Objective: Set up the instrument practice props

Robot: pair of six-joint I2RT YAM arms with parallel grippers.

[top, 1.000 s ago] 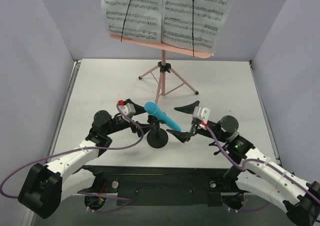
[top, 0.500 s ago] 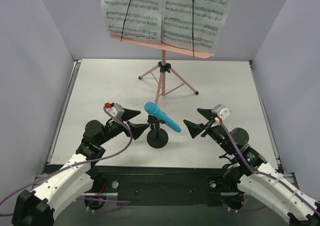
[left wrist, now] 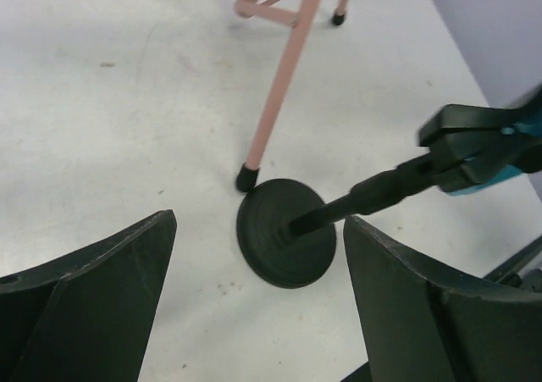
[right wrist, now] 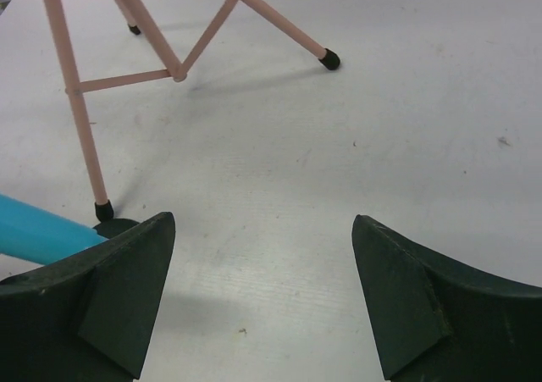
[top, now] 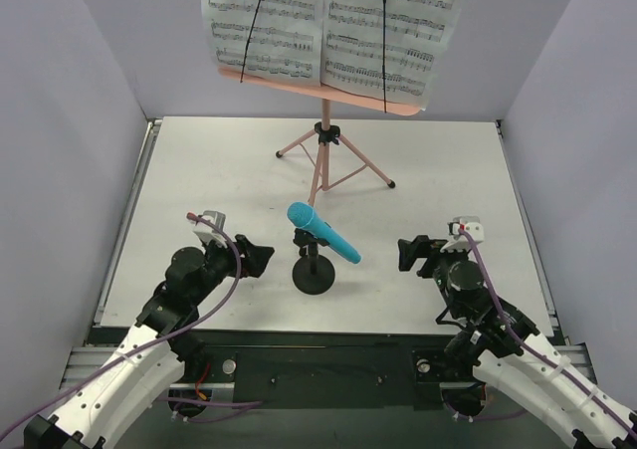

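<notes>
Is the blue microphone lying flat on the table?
No, the blue microphone sits tilted in the clip atop the black mic stand.

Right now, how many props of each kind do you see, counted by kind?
Music stand: 1
Pages: 2
Microphone: 1
Mic stand: 1
Total: 5
</notes>
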